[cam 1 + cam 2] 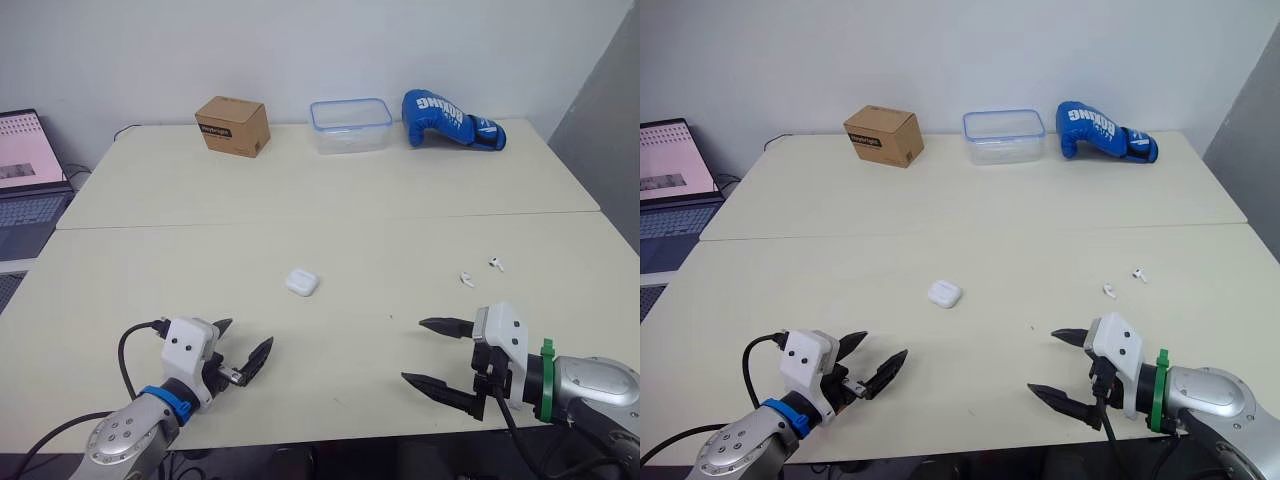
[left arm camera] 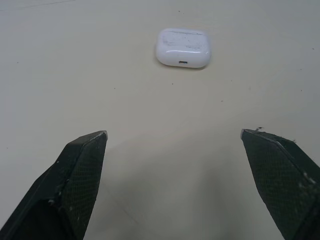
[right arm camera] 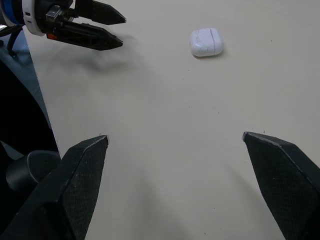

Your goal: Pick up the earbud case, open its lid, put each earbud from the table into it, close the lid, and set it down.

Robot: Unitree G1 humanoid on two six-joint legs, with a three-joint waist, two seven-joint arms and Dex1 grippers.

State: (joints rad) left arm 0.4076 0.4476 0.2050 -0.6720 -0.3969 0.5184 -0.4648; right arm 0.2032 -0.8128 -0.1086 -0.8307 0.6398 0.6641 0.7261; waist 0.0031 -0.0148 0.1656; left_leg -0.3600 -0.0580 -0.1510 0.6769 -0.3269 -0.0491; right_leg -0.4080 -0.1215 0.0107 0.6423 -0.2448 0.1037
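The white earbud case (image 1: 302,282) lies shut on the cream table, near the middle. Two white earbuds (image 1: 467,280) (image 1: 496,264) rest apart on the table to its right. My left gripper (image 1: 243,348) hovers open near the front edge, short of the case and to its left; the case (image 2: 183,47) lies ahead of its fingers. My right gripper (image 1: 430,354) is open near the front right, nearer me than the earbuds, with nothing between its fingers. The case (image 3: 206,42) and the left gripper (image 3: 95,27) show in the right wrist view.
Along the far side of the table (image 1: 300,200) stand a cardboard box (image 1: 233,125), a clear plastic container (image 1: 351,125) and a blue boxing glove (image 1: 450,119). A laptop (image 1: 28,175) sits off the table's left side. A seam runs across the table's middle.
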